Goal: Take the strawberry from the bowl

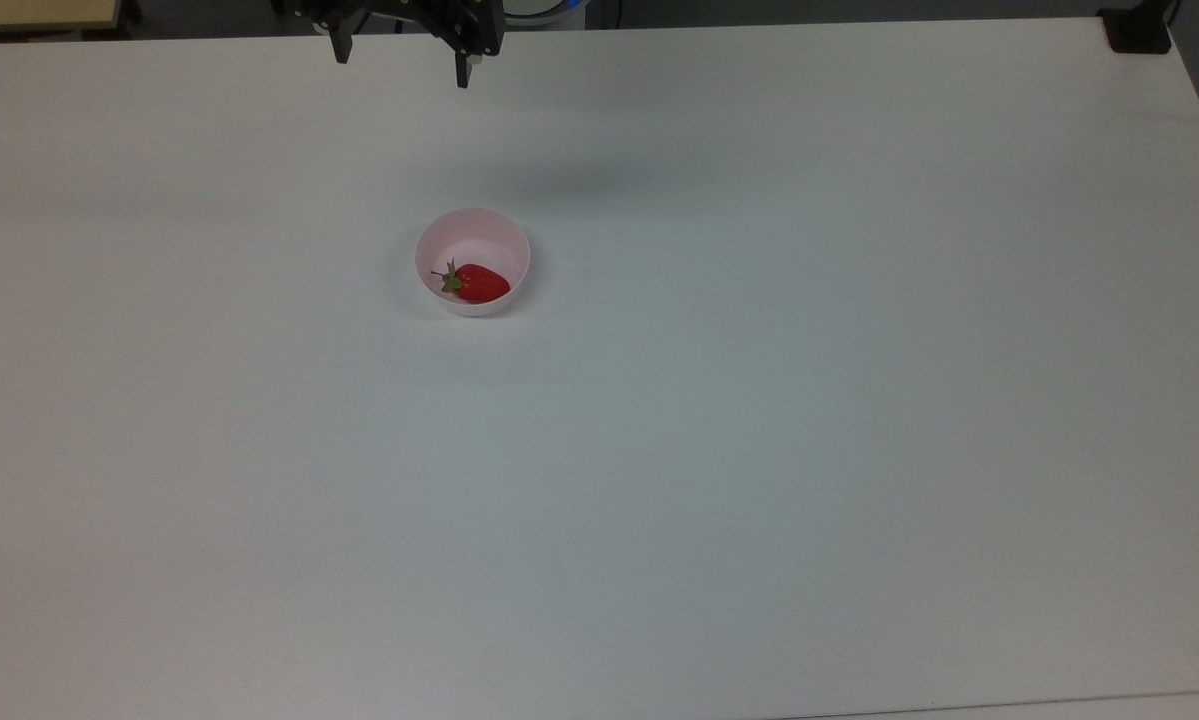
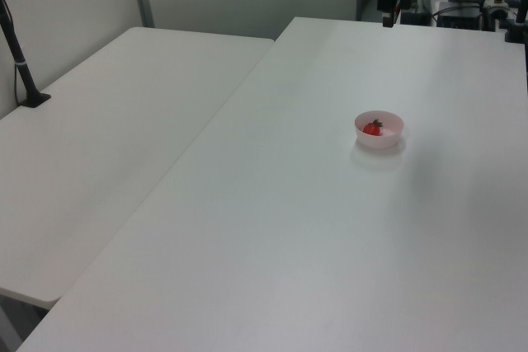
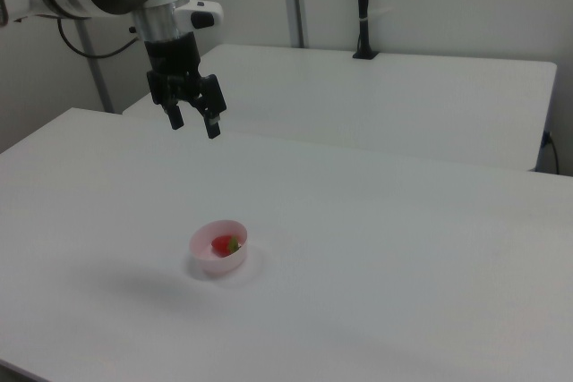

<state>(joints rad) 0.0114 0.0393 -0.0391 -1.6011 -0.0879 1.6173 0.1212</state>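
While the strawberry [image 1: 479, 283] lies in the bowl [image 1: 473, 228], the claw [image 3: 194, 122] hangs wide open, empty.

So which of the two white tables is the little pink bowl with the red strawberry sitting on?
The small pale pink plastic bowl sits on the white table beneath the black two-finger gripper; the other white table carries a black post.

strawberry [image 1: 479, 283] in bowl [image 1: 473, 230] | bowl on table [image 1: 759, 450]
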